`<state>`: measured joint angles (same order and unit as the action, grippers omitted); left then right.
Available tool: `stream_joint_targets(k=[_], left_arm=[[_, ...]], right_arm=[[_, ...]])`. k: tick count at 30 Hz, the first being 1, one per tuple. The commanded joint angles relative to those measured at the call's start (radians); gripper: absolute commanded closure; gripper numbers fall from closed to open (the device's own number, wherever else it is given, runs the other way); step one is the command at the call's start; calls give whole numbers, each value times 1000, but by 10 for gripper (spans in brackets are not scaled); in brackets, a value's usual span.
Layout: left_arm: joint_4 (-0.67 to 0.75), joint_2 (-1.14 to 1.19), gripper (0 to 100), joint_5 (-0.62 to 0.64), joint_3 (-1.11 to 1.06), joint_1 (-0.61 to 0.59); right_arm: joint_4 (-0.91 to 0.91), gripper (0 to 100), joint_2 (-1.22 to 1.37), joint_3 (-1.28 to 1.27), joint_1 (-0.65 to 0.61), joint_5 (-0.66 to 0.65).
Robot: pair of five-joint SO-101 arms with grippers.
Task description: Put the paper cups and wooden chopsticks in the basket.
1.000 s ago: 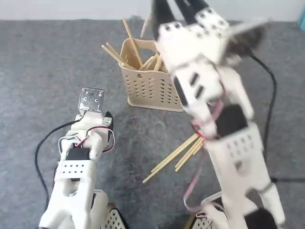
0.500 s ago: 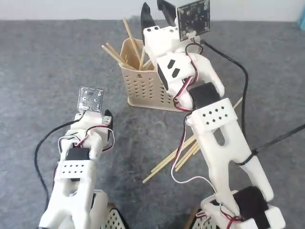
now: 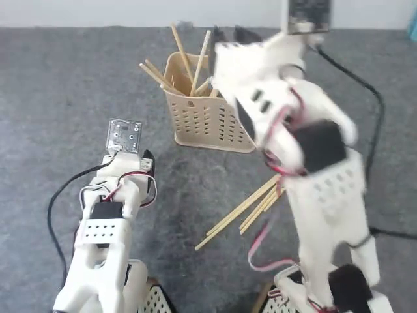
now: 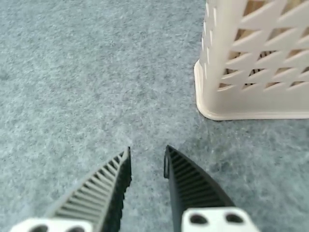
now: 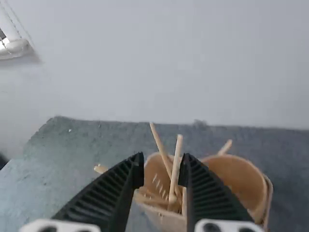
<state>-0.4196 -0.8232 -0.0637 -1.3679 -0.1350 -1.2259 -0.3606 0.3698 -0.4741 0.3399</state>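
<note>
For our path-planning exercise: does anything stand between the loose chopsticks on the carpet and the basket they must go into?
Nothing visible does: bare carpet separates the loose chopsticks from the basket. In the high view, the right arm overhangs the bundle's far end.

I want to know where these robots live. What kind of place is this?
Probably an indoor robot practice table, not a kitchen. The left arm and right arm stand on a grey mat, a plain wall is behind, and a basket holds chopsticks.
</note>
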Motion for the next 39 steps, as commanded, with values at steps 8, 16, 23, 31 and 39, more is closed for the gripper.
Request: stream_joint_targets(k=[8, 16, 23, 31, 39], left_arm=[[25, -37, 894, -17, 7, -3], [23, -37, 894, -17, 7, -3], [20, -41, 895, -17, -1, 6], [-137, -41, 895, -94, 59, 49], [-135, -41, 895, -94, 59, 49]], right_arm=[[-576, 864, -211, 52, 214, 109], [-564, 865, -521, -483, 286, 103], [-294, 866, -654, -999, 403, 101], [85, 866, -429, -1183, 561, 25], [306, 866, 53, -994, 628, 32]])
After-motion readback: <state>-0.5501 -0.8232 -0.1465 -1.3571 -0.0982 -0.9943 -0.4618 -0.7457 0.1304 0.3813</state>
